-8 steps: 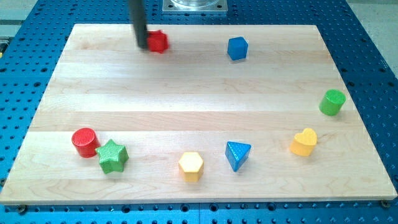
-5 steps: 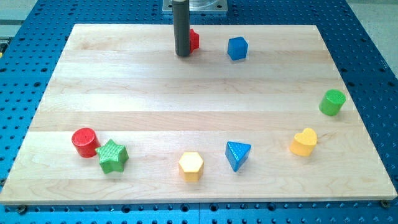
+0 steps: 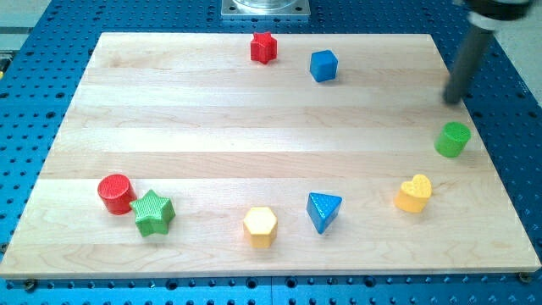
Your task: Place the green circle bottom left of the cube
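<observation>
The green circle (image 3: 453, 139) stands near the board's right edge, about halfway down. The blue cube (image 3: 323, 65) sits near the view's top, right of centre. My tip (image 3: 454, 101) is at the right side of the board, just above the green circle and apart from it, far to the right of the cube.
A red star (image 3: 263, 47) lies left of the cube at the top. A yellow heart (image 3: 413, 193), blue triangle (image 3: 323, 211) and yellow hexagon (image 3: 260, 226) line the bottom. A red circle (image 3: 114, 193) and green star (image 3: 153, 213) touch at bottom left.
My tip pushed the red star rightwards along the top, then left it and swept far right to just above the green circle.
</observation>
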{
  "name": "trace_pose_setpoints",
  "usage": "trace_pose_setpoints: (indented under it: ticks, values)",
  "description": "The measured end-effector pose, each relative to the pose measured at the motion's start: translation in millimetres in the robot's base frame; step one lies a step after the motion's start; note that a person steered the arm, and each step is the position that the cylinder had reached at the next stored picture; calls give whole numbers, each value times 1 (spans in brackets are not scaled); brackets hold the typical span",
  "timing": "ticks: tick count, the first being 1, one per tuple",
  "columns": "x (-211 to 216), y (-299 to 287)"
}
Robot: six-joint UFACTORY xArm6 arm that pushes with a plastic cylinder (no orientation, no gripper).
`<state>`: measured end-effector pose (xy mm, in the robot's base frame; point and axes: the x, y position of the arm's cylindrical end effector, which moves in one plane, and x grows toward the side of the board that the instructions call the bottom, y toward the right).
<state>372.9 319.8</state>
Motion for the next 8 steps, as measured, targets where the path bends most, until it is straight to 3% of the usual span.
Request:
trace_pose_setpoints:
  ticks: [1, 3, 5, 6, 8]
  values:
    - [69, 9]
    - [103, -70]
    - [5, -95]
    - [-5, -138]
    - [-32, -125]
